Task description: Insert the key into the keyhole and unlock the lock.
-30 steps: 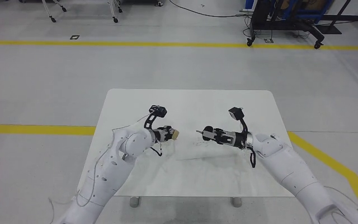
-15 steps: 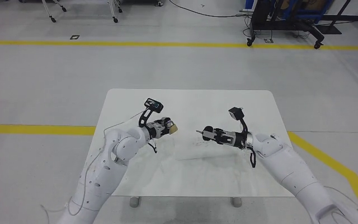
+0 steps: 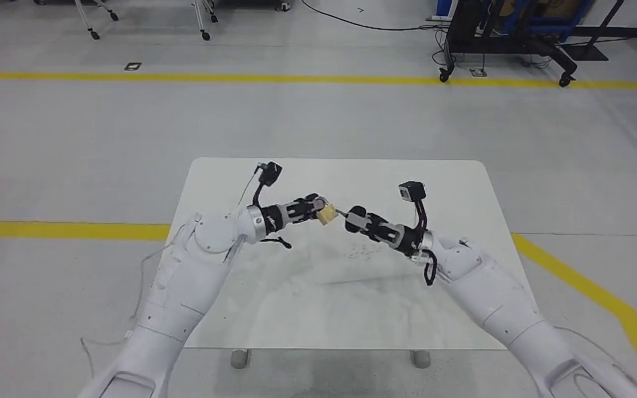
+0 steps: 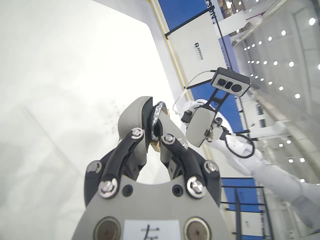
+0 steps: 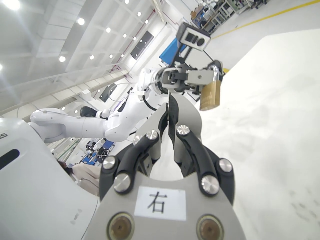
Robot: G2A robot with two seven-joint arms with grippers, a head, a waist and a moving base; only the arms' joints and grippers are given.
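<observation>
Above the middle of the white table (image 3: 299, 308), my left gripper (image 3: 315, 209) holds a small brass padlock (image 3: 324, 212). In the left wrist view that gripper (image 4: 156, 116) is shut on the padlock's steel shackle (image 4: 158, 112), with the brass body mostly hidden behind the fingers. Facing it, my right gripper (image 3: 350, 217) is shut on a thin metal key (image 3: 340, 212) whose tip points at the padlock and comes very close to it. From the right wrist, the hanging padlock (image 5: 211, 96) is off to the right of the shut fingertips; the key is hidden between the fingers.
Both arms hang over the table's middle, their wrist cameras (image 3: 410, 189) sticking up. The tabletop bears faint scuff marks (image 3: 358, 254). Grey floor with yellow lines (image 3: 80, 230) surrounds the table, with racks and chairs far behind.
Both grippers have closed in on each other. The left one carried the padlock right and toward the table's far side; the right one brought the key left until its tip nearly meets the padlock.
</observation>
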